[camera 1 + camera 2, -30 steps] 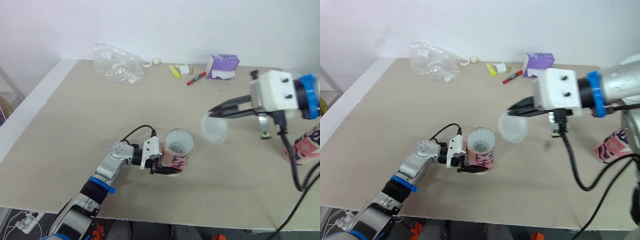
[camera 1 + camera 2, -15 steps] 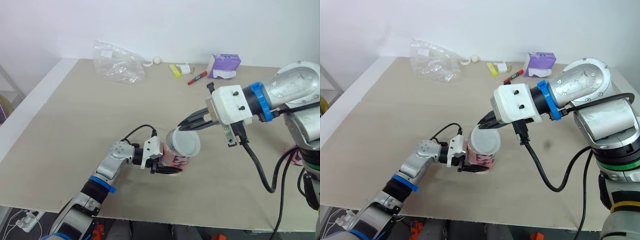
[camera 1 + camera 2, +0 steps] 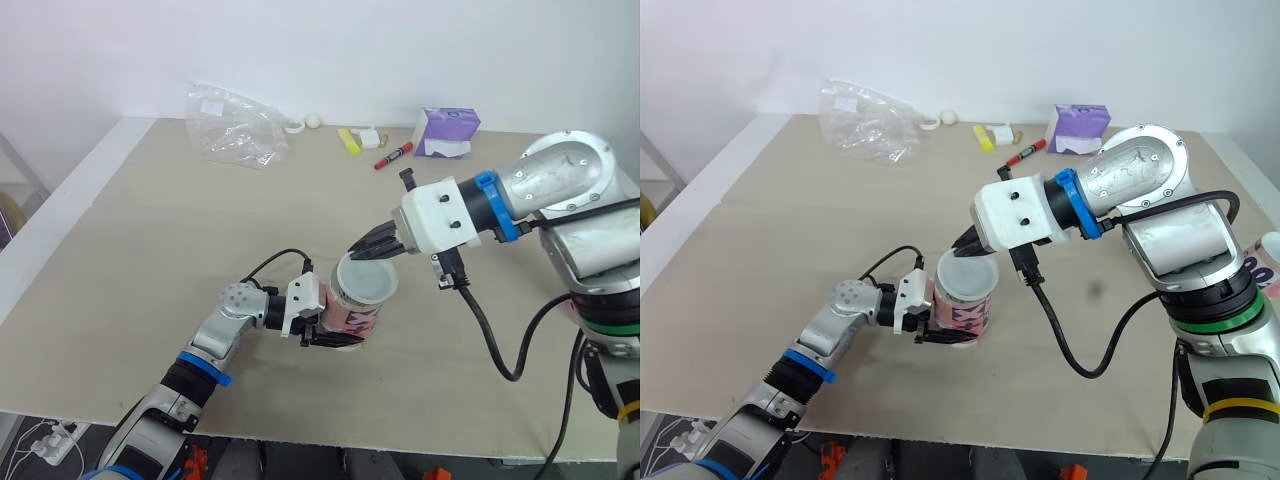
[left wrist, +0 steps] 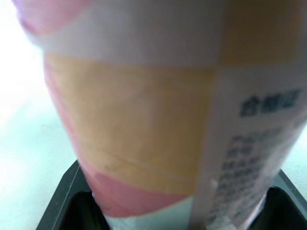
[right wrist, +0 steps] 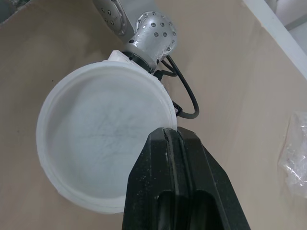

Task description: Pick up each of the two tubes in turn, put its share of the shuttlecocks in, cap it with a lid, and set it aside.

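The pink-patterned cardboard tube (image 3: 356, 318) was held upright on the beige counter (image 3: 150, 230), clamped near its base by the left tool (image 3: 328, 328). The round translucent white plastic lid (image 3: 366, 280) was pinched at its rim, on the side far from the robot, between the closed fingers of the right tool (image 3: 378, 243). It was laid over the tube's open mouth, seemingly a little tilted; whether it was seated could not be told. The tube's long axis ran vertically, straight beneath the lid, so a downward press along that axis by the right arm was judged to be required.
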Available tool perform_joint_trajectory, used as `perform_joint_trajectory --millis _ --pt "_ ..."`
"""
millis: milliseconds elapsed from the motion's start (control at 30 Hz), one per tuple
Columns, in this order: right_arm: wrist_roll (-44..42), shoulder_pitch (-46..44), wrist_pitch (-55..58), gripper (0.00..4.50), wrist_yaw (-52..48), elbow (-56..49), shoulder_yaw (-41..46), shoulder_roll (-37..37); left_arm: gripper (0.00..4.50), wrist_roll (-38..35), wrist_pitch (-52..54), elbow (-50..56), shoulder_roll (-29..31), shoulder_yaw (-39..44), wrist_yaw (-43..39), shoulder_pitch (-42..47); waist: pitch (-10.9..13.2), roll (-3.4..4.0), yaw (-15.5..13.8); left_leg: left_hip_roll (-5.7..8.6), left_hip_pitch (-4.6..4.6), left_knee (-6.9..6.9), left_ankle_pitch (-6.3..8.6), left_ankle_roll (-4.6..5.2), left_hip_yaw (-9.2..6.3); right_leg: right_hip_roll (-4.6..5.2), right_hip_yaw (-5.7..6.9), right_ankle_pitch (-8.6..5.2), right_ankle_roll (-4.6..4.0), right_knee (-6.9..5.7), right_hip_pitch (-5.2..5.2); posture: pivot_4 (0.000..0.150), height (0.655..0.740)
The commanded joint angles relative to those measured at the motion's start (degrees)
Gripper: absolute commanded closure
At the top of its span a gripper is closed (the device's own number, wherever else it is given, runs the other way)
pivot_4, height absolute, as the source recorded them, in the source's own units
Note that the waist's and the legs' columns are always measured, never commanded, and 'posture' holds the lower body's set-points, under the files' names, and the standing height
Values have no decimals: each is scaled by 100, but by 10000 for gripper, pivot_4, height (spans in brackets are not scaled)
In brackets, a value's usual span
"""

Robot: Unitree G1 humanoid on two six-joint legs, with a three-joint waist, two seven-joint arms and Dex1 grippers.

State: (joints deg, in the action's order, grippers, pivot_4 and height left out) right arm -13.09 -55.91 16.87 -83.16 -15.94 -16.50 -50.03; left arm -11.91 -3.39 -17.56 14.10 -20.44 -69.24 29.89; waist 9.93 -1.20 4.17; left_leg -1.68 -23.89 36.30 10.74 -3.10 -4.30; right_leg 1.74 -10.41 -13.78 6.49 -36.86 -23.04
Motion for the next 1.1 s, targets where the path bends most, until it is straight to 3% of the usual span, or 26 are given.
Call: perform_joint_trajectory --millis 33,1100 --pt "74 32 -118 44407 -49 -12 34 -12 17703 279 127 -260 83 -46 184 -93 0 0 0 0 0 0 0 0 0 0 0 0 0 0 0 1500 7400" --pt "342 119 -599 44407 -97 217 -21 185 17703 287 165 -166 114 -54 256 -187 0 0 7 0 0 0 0 0 0 0 0 0 0 0 -4 1500 7400"
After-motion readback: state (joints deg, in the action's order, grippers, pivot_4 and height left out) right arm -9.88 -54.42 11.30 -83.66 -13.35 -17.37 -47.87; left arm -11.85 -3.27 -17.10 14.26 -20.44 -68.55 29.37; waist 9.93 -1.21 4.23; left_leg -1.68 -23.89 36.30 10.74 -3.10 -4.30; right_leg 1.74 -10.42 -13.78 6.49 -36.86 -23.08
